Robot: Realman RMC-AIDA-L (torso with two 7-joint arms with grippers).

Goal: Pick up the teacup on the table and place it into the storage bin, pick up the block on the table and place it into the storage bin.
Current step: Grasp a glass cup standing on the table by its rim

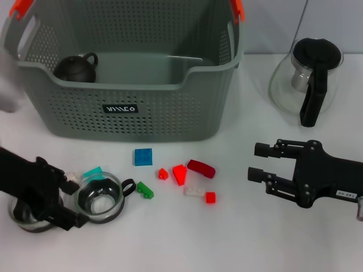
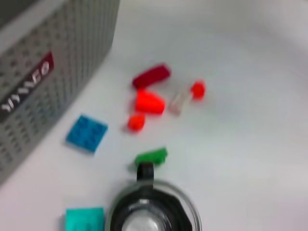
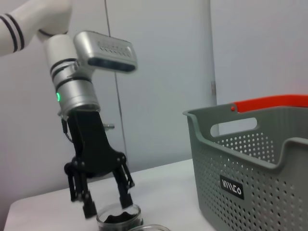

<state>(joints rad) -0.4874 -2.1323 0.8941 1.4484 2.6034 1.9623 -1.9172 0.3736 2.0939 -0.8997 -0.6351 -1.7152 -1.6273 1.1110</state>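
A glass teacup (image 1: 102, 196) with a black handle stands at the front left; it also shows in the left wrist view (image 2: 151, 214). My left gripper (image 1: 74, 204) is open, low over the table, with its fingertips right beside this cup. A second glass cup (image 1: 25, 218) is partly hidden under the gripper. In the right wrist view the open left gripper (image 3: 107, 208) hangs over a glass cup (image 3: 118, 219); I cannot tell whether it straddles it. Several small blocks lie mid-table, among them a blue one (image 1: 143, 157), a green one (image 1: 144, 190) and a teal one (image 1: 93, 171). The grey storage bin (image 1: 136, 113) stands behind.
A dark round vessel (image 1: 76, 69) with a loop handle sits inside the bin. A glass pot with a black handle (image 1: 309, 79) stands at the back right. My right gripper (image 1: 256, 161) is open and empty at the right. Red blocks (image 1: 180, 174) lie near the centre.
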